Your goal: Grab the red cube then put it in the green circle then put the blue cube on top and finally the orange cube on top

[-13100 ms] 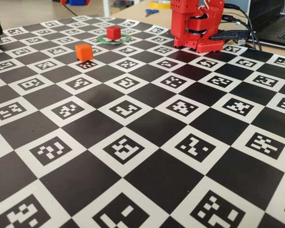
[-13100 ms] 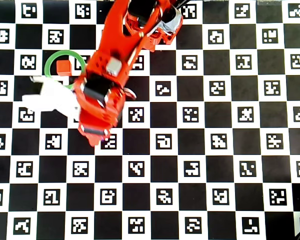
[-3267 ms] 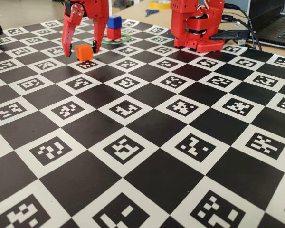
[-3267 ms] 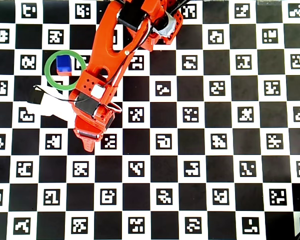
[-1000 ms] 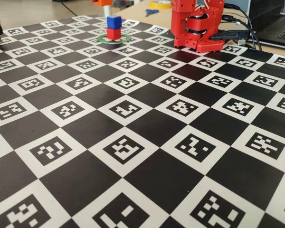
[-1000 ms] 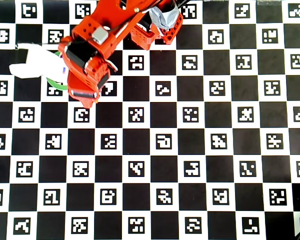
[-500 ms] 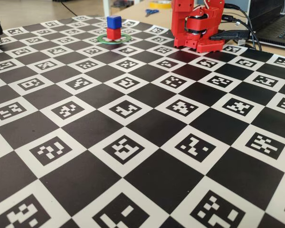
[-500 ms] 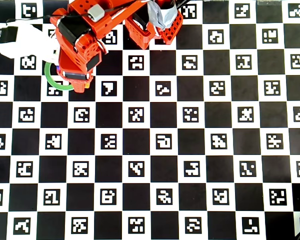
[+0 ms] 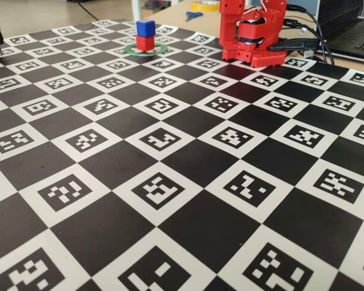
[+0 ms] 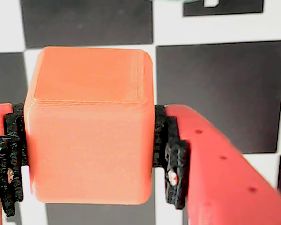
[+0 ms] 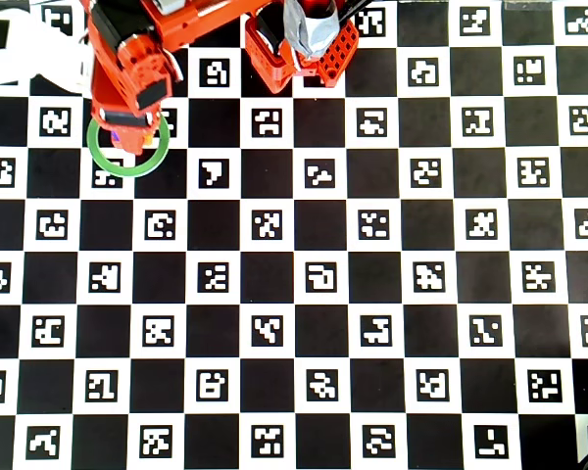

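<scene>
Wrist view: end effector (image 10: 91, 157) clamped on the orange cube (image 10: 89, 126), pads pressing both sides. Fixed view: blue cube (image 9: 145, 28) sits stacked on the red cube (image 9: 145, 42) inside the green circle (image 9: 131, 50) on the checkered counter (image 9: 188, 157). Overhead, the arm (image 11: 127, 59) covers the ring.

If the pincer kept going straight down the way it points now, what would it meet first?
Probably the blue cube atop the red cube: overhead, the pincer, holding the orange cube, hangs over the green circle. Exact alignment is unclear.
</scene>
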